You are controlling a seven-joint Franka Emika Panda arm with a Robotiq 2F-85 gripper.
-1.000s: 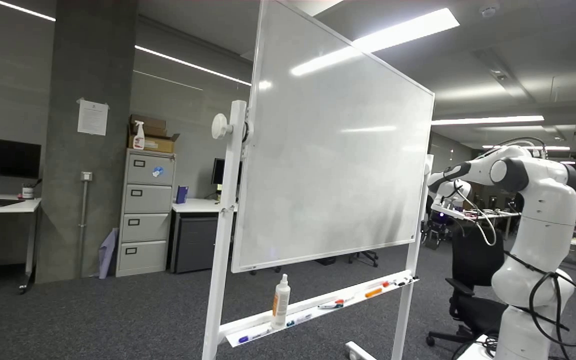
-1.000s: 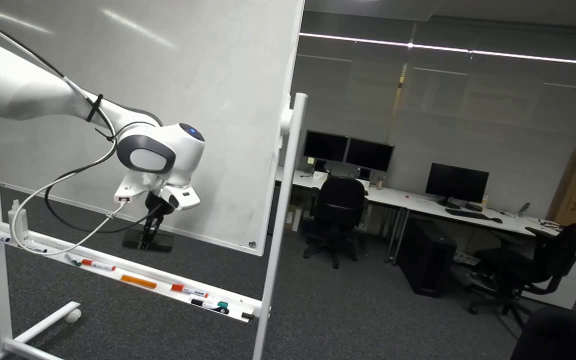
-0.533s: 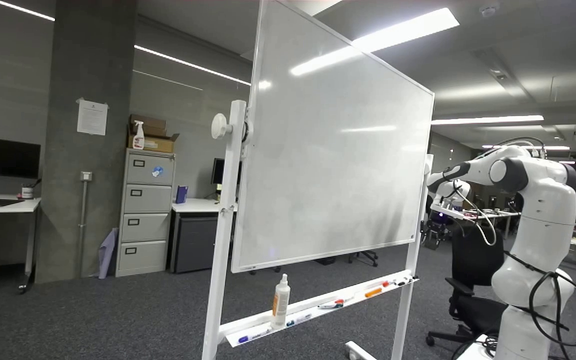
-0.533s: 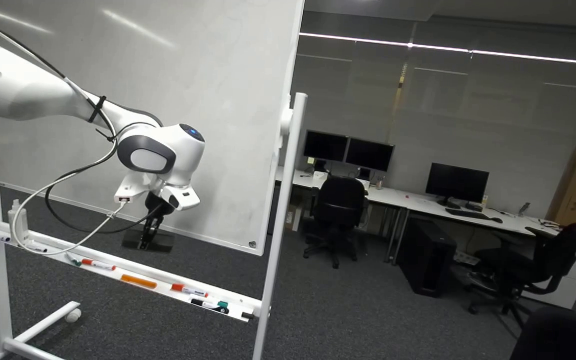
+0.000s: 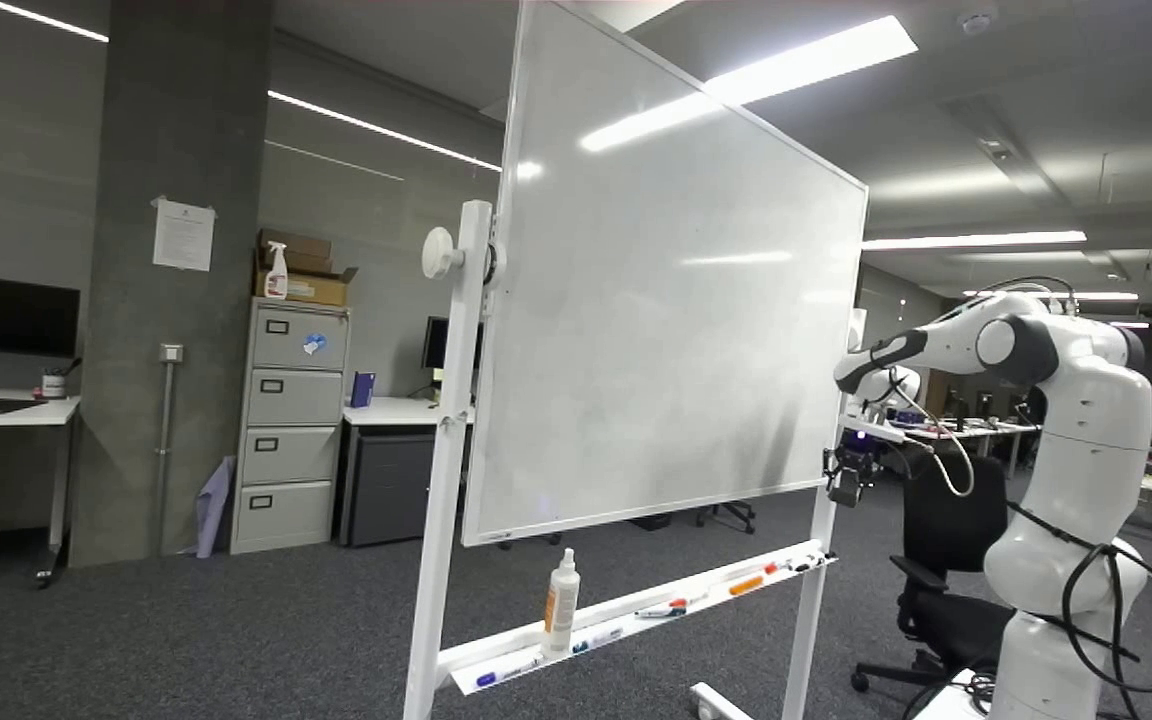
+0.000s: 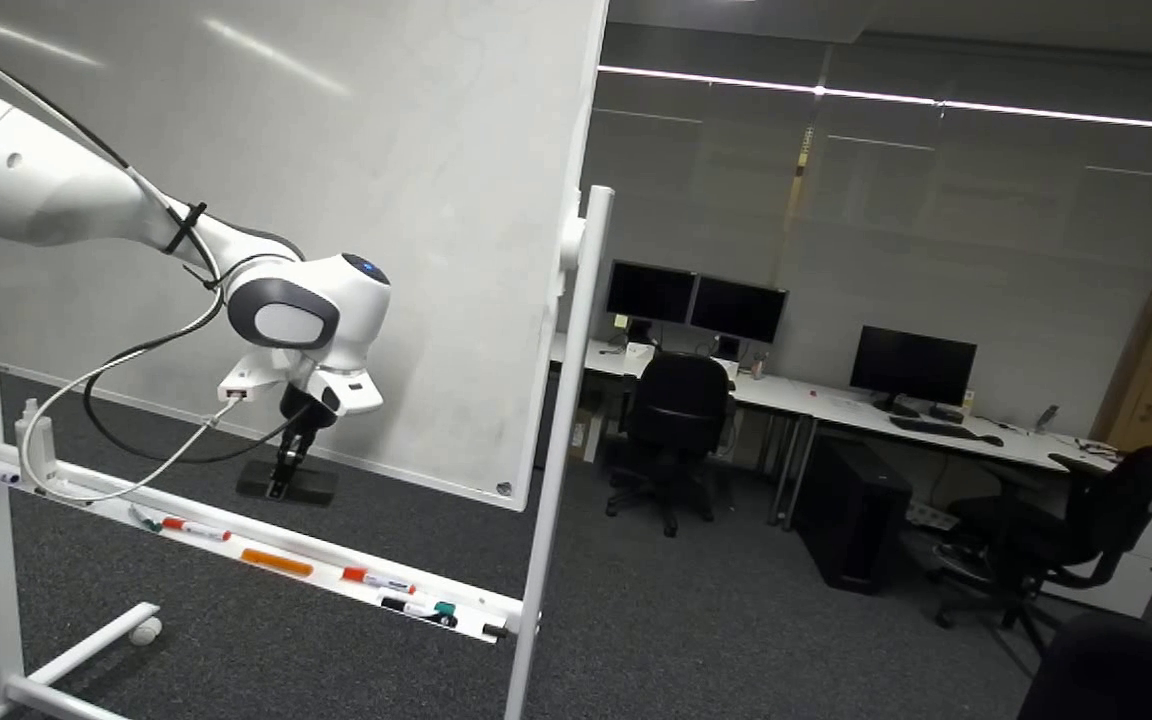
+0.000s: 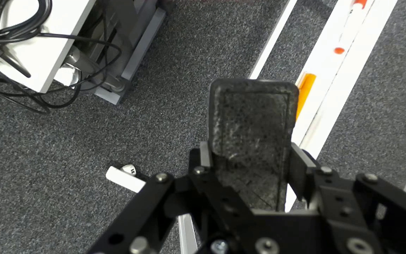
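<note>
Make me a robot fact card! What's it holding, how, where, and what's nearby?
Holding: dark grey rectangular block with rounded corners
Grip: black jointed fingers shut on opposite sides
Position: in the air, apart from the long white tray
On tray: upright whitish bottle with orange label, slim orange pen-shaped object, blue-capped white marker
Board: large rectangular whiteboard, above the tray

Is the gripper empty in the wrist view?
No, the gripper holds a dark rectangular block, clasped from both sides.

White arm [image 6: 66, 185] w/ dk-grey joint rings [image 6: 242, 308], blk tool [image 7: 252, 155] w/ screws [image 7: 267, 246].
</note>
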